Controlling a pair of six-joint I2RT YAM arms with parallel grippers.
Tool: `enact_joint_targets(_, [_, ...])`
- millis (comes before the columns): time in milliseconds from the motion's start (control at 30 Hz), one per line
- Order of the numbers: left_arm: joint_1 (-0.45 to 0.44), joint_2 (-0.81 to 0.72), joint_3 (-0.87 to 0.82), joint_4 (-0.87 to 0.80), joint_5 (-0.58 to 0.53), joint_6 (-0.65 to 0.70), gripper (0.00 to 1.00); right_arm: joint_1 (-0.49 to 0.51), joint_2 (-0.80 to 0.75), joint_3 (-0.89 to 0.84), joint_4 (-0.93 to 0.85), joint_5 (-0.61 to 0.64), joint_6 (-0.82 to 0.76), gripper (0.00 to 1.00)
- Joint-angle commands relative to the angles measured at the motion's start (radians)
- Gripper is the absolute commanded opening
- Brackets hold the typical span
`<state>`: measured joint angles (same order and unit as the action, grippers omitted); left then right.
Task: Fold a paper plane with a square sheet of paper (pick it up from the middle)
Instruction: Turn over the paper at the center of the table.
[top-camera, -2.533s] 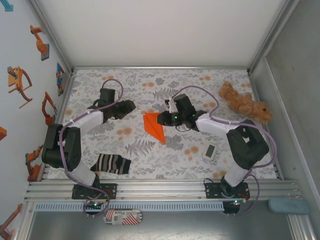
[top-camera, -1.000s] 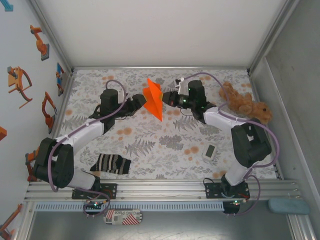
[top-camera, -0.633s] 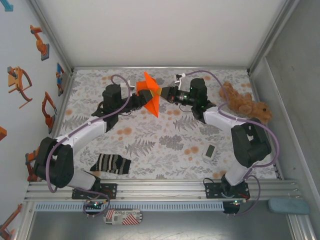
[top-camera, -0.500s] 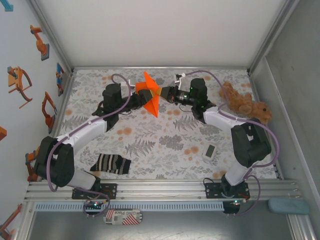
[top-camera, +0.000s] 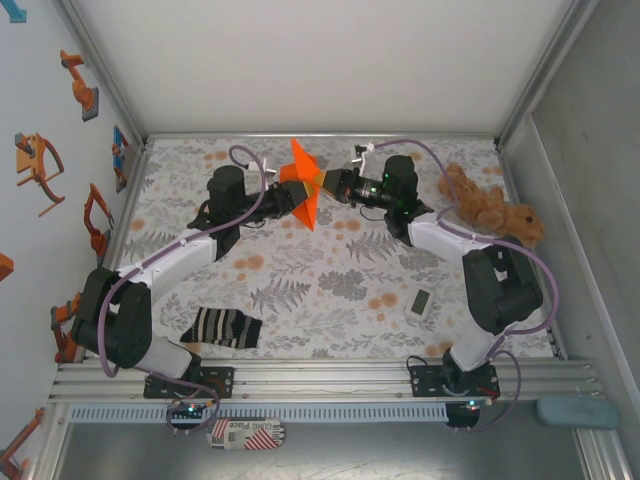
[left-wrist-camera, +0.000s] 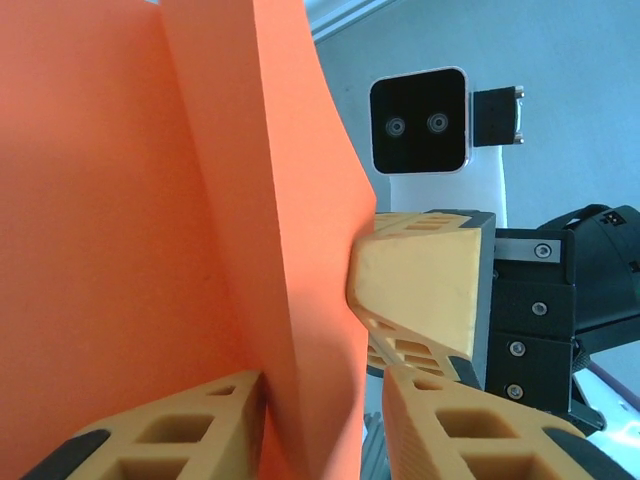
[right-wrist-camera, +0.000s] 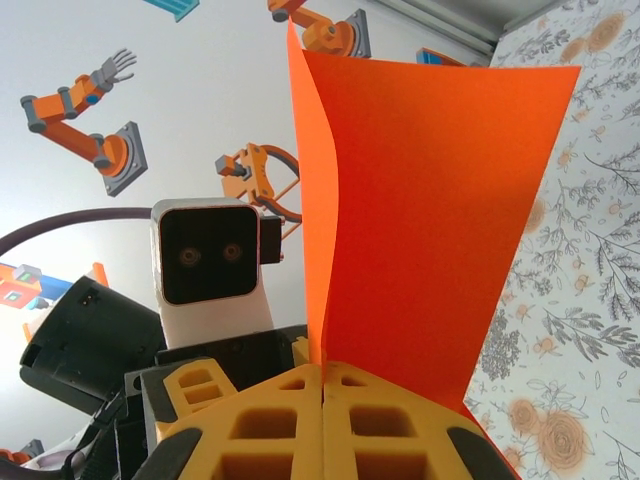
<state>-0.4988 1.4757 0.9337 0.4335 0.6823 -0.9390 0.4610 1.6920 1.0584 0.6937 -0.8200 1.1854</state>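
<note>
The orange square sheet of paper (top-camera: 304, 192), folded into a pointed, creased shape, hangs in the air over the far middle of the table. My right gripper (top-camera: 322, 183) is shut on its folded edge from the right; in the right wrist view the fingers (right-wrist-camera: 280, 425) meet on the paper (right-wrist-camera: 420, 220). My left gripper (top-camera: 288, 196) reaches in from the left. In the left wrist view its jaws (left-wrist-camera: 325, 388) straddle a fold of the paper (left-wrist-camera: 130, 200). One finger (left-wrist-camera: 170, 435) touches the paper, and the other stands a little clear.
A striped black-and-white sock (top-camera: 222, 327) lies near the front left. A brown plush toy (top-camera: 488, 207) sits at the far right, with a small white device (top-camera: 420, 303) in front of it. The flowered table cover (top-camera: 330, 290) is walled on three sides.
The right gripper lifted the paper from the table to the far middle. The left gripper moved in from the left, and its jaws narrowed around a fold.
</note>
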Motion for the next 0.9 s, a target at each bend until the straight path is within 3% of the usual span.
enact_joint_targets(0, [-0.003,-0.021,0.015,0.062,0.031,-0.012,0.33,-0.007,-0.012,-0.003,0.062,-0.013,0.022,0.0])
enact_joint_targets(333, [0.006,-0.013,0.008,0.089,0.032,-0.04,0.24,-0.013,-0.01,-0.012,0.067,-0.016,0.026,0.01])
enact_joint_targets(567, [0.019,-0.009,0.005,0.071,0.024,-0.042,0.13,-0.037,-0.032,-0.035,0.067,0.007,0.016,0.16])
enact_joint_targets(867, [0.037,-0.004,0.022,-0.032,-0.004,0.026,0.11,-0.084,-0.062,-0.092,0.05,0.037,-0.004,0.29])
